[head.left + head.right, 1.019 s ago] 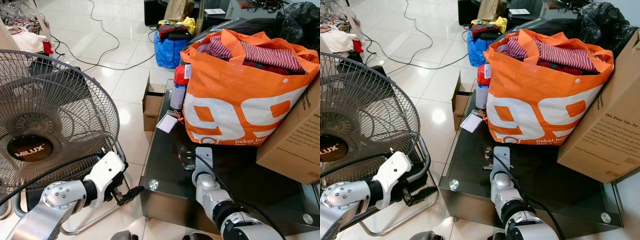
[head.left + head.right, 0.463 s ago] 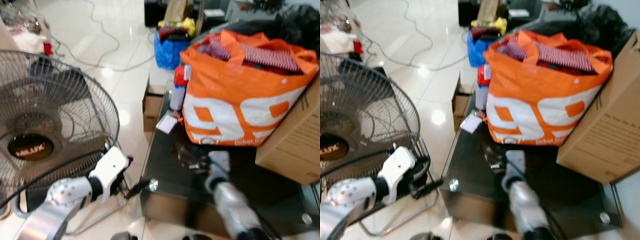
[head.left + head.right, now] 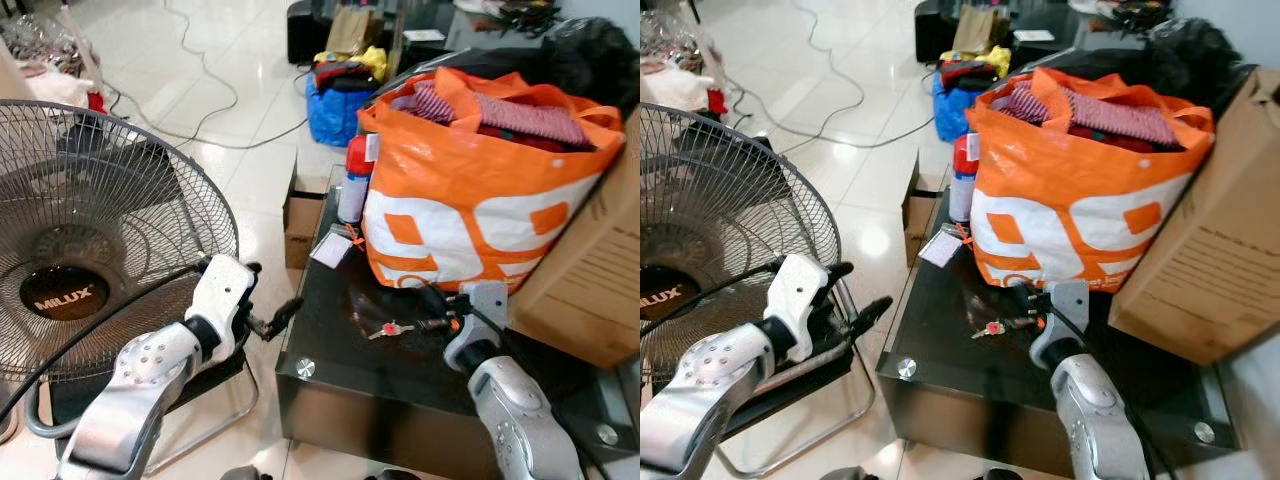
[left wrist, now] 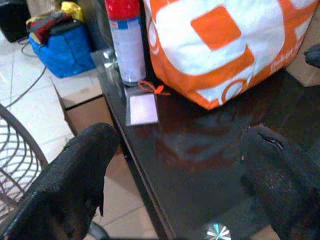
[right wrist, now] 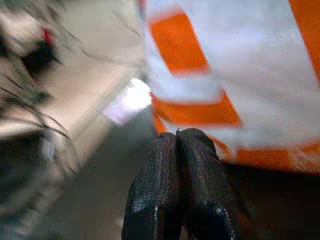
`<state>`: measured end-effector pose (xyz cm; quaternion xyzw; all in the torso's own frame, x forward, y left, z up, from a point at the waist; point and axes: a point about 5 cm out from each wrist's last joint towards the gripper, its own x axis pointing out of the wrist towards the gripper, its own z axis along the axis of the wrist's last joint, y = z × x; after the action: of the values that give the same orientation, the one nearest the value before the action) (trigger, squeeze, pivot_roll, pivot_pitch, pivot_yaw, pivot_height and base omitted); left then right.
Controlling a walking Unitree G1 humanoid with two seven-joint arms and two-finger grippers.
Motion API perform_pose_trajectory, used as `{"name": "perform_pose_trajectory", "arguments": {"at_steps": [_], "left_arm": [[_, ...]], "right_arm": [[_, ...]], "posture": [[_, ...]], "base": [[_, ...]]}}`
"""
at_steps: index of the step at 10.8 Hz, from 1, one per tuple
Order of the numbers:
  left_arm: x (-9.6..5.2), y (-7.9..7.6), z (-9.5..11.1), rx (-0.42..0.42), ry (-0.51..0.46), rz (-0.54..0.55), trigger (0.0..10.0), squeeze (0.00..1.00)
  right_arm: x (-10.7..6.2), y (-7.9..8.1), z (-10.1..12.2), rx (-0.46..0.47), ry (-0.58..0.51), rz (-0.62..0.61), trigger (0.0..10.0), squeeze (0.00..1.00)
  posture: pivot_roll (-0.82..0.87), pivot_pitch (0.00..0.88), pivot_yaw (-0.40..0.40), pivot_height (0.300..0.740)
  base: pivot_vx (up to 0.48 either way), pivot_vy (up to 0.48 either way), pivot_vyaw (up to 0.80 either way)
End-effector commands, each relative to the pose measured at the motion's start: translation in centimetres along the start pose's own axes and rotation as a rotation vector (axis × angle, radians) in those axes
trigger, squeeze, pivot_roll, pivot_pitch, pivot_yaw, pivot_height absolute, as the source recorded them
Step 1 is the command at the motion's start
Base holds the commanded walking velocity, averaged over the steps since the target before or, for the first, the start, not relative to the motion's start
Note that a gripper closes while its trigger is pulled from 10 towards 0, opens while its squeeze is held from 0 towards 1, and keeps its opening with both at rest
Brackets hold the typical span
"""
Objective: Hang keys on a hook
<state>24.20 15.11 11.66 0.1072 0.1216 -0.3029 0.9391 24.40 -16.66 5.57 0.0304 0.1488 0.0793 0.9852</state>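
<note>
A small bunch of keys with a red tag (image 3: 386, 328) lies on the black glass table (image 3: 335, 352), in front of the orange bag. My right gripper (image 3: 428, 322) hovers low over the table just right of the keys. Its fingers (image 5: 176, 170) are pressed shut, and nothing shows between them in the right wrist view. Whether they touch the keys I cannot tell. My left gripper (image 3: 268, 292) is open, held off the table's left edge beside the fan, with its fingers (image 4: 75, 180) spread wide and pointing across the glass.
A big orange shopping bag (image 3: 480, 190) full of clothes and a cardboard box (image 3: 590, 290) take up the table's back and right. A spray can (image 3: 355, 180) and a white tag (image 3: 332, 250) stand at its far left. The floor fan (image 3: 90, 250) is close on the left.
The camera has shifted. My right arm rose, and the keys now lie uncovered left of its fingertips. My left gripper rose a little beside the table's left edge.
</note>
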Motion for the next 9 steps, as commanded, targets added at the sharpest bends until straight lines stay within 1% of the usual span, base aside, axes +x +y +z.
{"name": "perform_pose_trajectory", "arguments": {"at_steps": [1, 2, 3, 5, 6, 7, 8, 9], "left_arm": [[0.3, -0.2, -0.3, 0.019, 0.02, -0.015, 10.0, 0.0], [0.2, -0.2, -0.8, 0.056, 0.057, -0.04, 10.0, 0.0], [0.1, -0.2, -1.1, 0.069, 0.073, -0.045, 10.0, 0.0], [-0.2, -0.1, -1.6, 0.099, 0.098, -0.048, 10.0, 0.0], [-0.7, -0.1, -1.6, 0.115, 0.106, -0.057, 10.0, 0.0], [-1.5, -0.1, -1.5, 0.12, 0.119, -0.072, 10.0, 0.0], [-2.0, -0.2, -1.7, 0.129, 0.136, -0.082, 10.0, 0.0], [-2.7, -0.3, -1.8, 0.133, 0.149, -0.094, 10.0, 0.0]], "right_arm": [[0.3, -0.3, -0.8, -0.033, 0.067, -0.06, 10.0, 0.0], [0.9, 0.0, -1.5, -0.039, 0.11, -0.062, 10.0, 1.0], [1.4, 0.3, -1.9, -0.034, 0.137, -0.071, 10.0, 1.0], [3.4, 1.8, -3.1, 0.0, 0.194, -0.083, 10.0, 1.0], [4.7, 2.9, -3.5, 0.029, 0.22, -0.091, 10.0, 1.0], [5.6, 3.8, -3.5, 0.04, 0.235, -0.086, 10.0, 1.0], [6.0, 4.2, -3.7, 0.037, 0.243, -0.083, 10.0, 1.0], [6.5, 4.4, -3.9, 0.022, 0.258, -0.097, 10.0, 1.0]], "posture": [[0.01, 0.0, -0.009, 0.74], [0.02, 0.0, -0.008, 0.74], [0.01, 0.0, -0.002, 0.74], [0.01, 0.0, 0.013, 0.74], [0.03, 0.0, 0.008, 0.74], [0.04, 0.0, 0.002, 0.74], [0.04, 0.0, -0.002, 0.74], [0.04, 0.04, -0.014, 0.74]], "base": [[0.0, 0.0, 0.0], [0.0, 0.0, 0.0], [0.0, 0.0, 0.0], [0.0, 0.0, 0.0], [0.0, 0.0, 0.0], [0.0, 0.0, 0.0], [0.0, 0.0, 0.0], [0.0, 0.0, 0.0]]}}
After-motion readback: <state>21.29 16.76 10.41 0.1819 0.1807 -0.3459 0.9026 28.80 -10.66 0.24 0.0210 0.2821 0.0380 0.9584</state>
